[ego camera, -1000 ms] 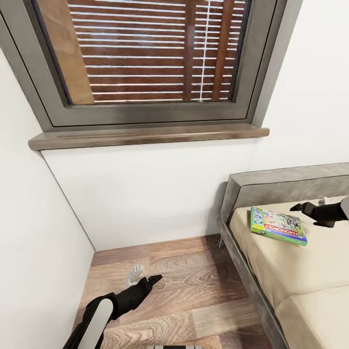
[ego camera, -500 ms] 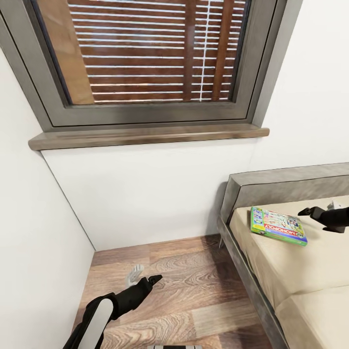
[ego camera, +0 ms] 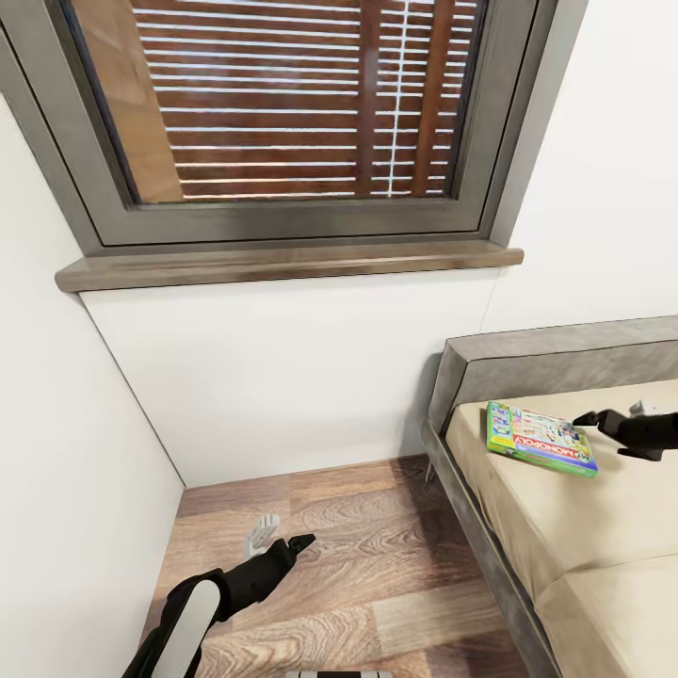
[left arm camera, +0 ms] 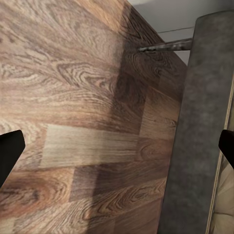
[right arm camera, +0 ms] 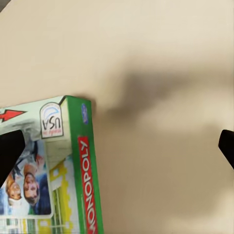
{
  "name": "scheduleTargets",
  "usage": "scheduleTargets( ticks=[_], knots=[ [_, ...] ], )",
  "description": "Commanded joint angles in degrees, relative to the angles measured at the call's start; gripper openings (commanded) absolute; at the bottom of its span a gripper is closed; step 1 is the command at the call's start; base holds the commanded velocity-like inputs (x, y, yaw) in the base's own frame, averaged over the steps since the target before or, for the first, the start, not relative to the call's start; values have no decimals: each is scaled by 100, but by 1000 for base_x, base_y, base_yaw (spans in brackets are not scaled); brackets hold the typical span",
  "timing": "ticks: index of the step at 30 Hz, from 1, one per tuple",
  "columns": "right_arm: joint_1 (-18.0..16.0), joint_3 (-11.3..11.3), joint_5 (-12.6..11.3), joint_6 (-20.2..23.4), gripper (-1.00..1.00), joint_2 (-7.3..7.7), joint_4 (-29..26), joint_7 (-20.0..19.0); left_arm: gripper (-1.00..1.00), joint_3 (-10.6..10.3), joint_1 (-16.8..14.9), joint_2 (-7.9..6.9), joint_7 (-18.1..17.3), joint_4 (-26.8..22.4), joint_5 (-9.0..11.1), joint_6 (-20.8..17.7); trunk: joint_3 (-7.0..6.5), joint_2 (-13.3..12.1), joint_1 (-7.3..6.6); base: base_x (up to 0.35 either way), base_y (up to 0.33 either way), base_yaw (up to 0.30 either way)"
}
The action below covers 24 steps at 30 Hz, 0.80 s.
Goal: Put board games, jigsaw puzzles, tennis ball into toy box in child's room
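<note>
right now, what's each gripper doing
Left gripper: open, empty, hanging over the floor.
Right gripper: open, empty, over the bed beside the Monopoly box, not gripping it.

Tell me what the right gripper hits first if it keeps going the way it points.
Probably the board game: the open right gripper points at its near edge above the mattress. Depth is unclear, so it might skim over.
</note>
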<state>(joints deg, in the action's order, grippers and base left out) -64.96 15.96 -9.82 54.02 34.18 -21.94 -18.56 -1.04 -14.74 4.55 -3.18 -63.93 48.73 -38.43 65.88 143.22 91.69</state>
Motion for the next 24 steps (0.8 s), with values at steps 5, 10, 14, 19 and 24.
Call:
scheduleTargets(
  ticks=[5,10,14,19,24],
  knots=[
    [64,10,21,29,100,-5,0,-186,100,7,-2,2,-16,0,-5,-24,5,2,-1,0,0,0],
    [97,1,28,29,100,-17,9,-257,100,7,-2,0,-19,-1,-4,-24,5,2,-1,0,0,0],
    [108,-2,30,26,100,-31,14,-281,100,7,-2,-2,-22,-2,-4,-24,5,2,-1,0,0,0],
    [115,-4,32,23,100,-48,19,-296,100,7,-2,-1,-23,-3,-4,-24,5,2,-1,0,0,0],
    [116,-5,33,22,100,-54,22,-302,100,7,-2,-3,-24,-2,-3,-24,5,2,-1,0,0,0]
  ],
)
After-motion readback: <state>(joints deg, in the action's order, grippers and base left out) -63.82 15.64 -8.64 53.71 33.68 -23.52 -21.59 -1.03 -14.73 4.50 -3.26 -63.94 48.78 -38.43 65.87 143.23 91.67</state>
